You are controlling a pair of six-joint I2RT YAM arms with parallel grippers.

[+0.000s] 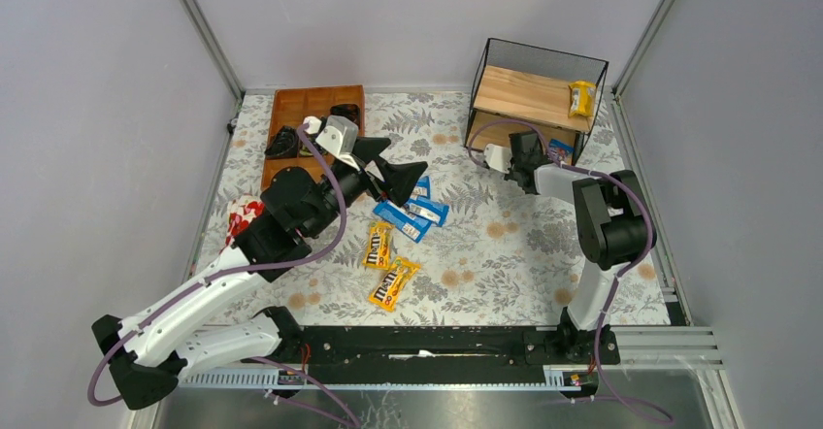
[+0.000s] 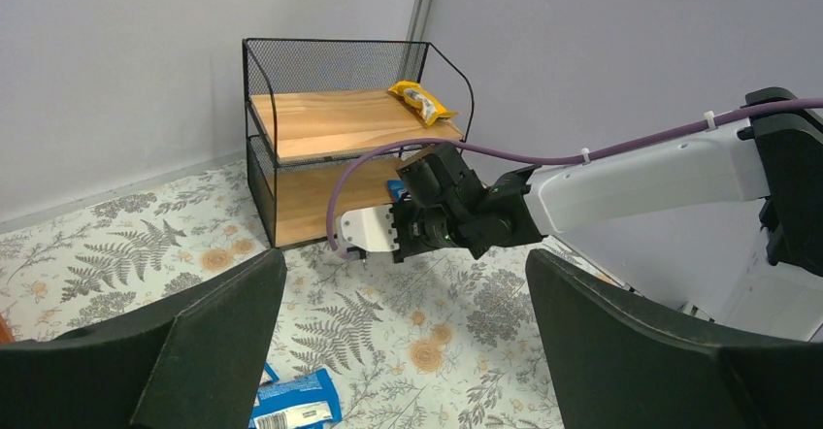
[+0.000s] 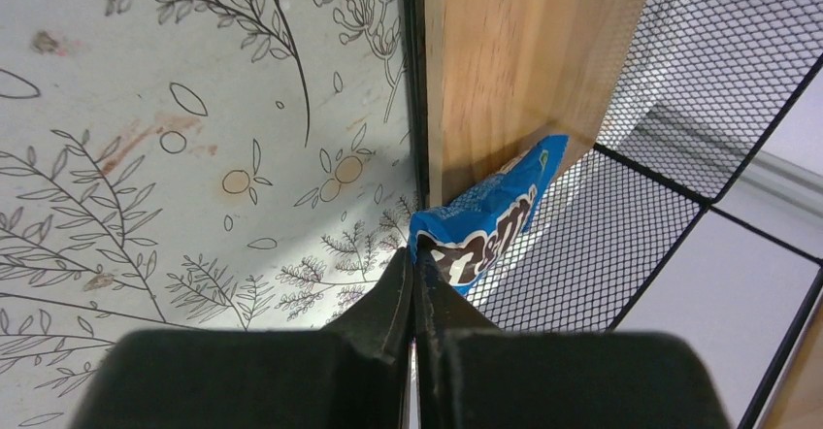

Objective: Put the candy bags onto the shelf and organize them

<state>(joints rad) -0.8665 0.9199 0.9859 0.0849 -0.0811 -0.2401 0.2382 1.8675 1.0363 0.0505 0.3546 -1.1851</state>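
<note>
The shelf (image 1: 524, 91) stands at the back right. One yellow candy bag (image 1: 581, 97) lies on its top board. My right gripper (image 3: 415, 259) is shut on the corner of a blue candy bag (image 3: 490, 217) and holds it at the front edge of the lower board (image 3: 505, 60), by the mesh side. My left gripper (image 1: 403, 181) is open and empty above three blue bags (image 1: 415, 211) on the table. One blue bag (image 2: 296, 405) shows below its left finger. Two yellow bags (image 1: 378, 245) (image 1: 395, 283) lie nearer the front.
A brown compartment tray (image 1: 311, 123) with dark items sits at the back left. A red-and-white pouch (image 1: 243, 217) lies under my left arm. Grey walls close in the floral table. My right arm's purple cable (image 2: 505, 152) crosses in front of the shelf.
</note>
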